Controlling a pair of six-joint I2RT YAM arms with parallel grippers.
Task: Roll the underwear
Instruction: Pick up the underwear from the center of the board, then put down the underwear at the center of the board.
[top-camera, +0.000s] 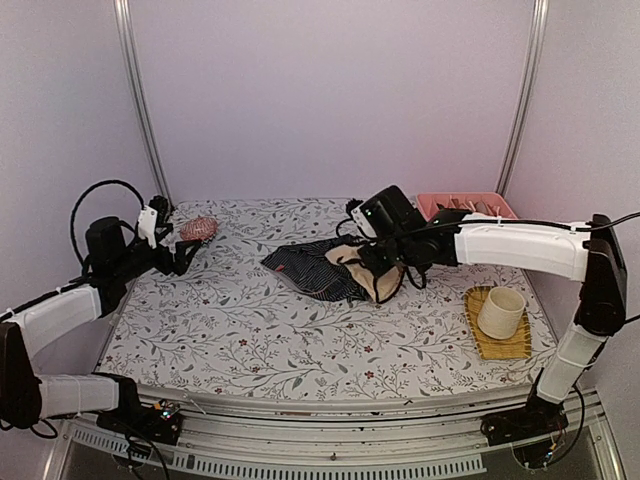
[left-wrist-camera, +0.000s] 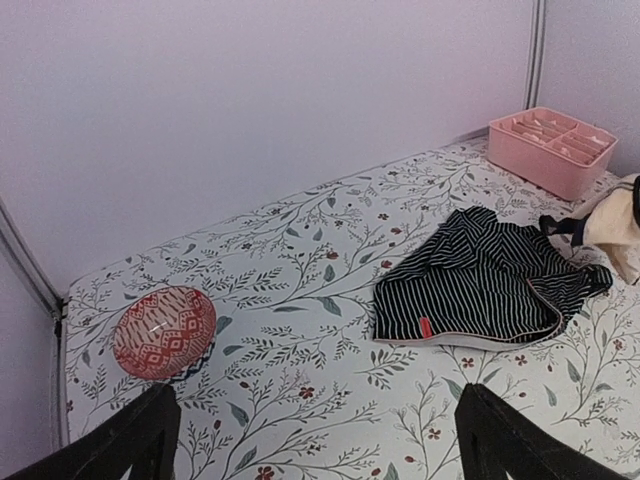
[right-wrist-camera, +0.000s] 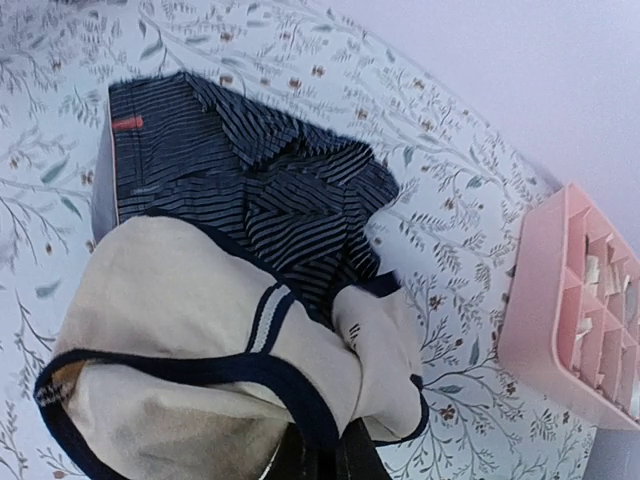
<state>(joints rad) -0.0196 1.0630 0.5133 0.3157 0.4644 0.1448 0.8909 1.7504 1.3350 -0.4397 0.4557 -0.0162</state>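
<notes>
Its own wrist view shows the left gripper (left-wrist-camera: 315, 400) spread wide, holding nothing. Mid-table, the right gripper (right-wrist-camera: 318, 462) is clamped on the beige black-edged cloth brief (right-wrist-camera: 190, 330), bunched at 3 o'clock of the dark navy pale-striped cloth brief (top-camera: 312, 265). The pink plastic divided tray (top-camera: 465, 205) sits farther, at 1 o'clock.

Laboratory robot cell: plain lilac wall panels (top-camera: 330, 90) and aluminium posts (top-camera: 142, 100) enclose a floral-clothed table (top-camera: 250, 330) fronted by a metal mounting rail (top-camera: 330, 442).
</notes>
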